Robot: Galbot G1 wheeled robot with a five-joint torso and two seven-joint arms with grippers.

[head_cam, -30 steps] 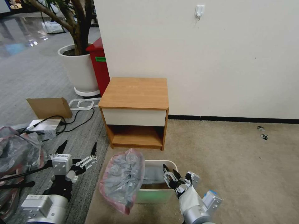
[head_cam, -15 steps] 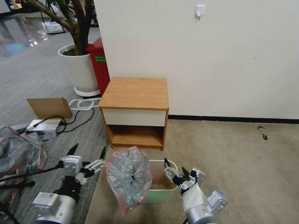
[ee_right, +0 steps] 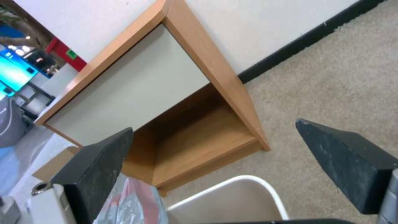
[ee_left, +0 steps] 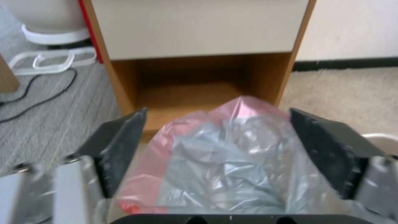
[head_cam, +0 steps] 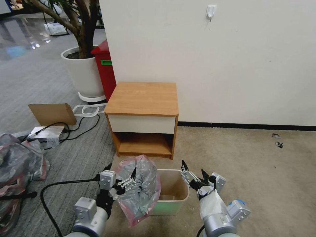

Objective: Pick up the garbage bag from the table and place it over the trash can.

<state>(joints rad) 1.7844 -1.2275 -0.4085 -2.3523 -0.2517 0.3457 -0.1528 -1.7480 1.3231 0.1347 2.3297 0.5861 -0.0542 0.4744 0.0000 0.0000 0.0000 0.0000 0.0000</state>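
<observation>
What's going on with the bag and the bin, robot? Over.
Left tool open at the garbage bag. Right tool open by the trash can's right rim. Bag bunched over the bin's left rim, not spread. Nothing in the way.

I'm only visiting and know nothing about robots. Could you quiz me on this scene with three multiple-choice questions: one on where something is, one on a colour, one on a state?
1. Where is the garbage bag?
A. on the table
B. draped on the trash can's left rim
C. on the shelf

2. What colour is the bag's edge?
A. pinkish-red
B. blue
C. green

3. How is the right gripper?
A. shut on the bag
B. open, holding nothing
C. shut on the rim

Answers: 1 B, it hangs over the trash can. 2 A, its border is pink. 3 B, the fingers stand apart.
</observation>
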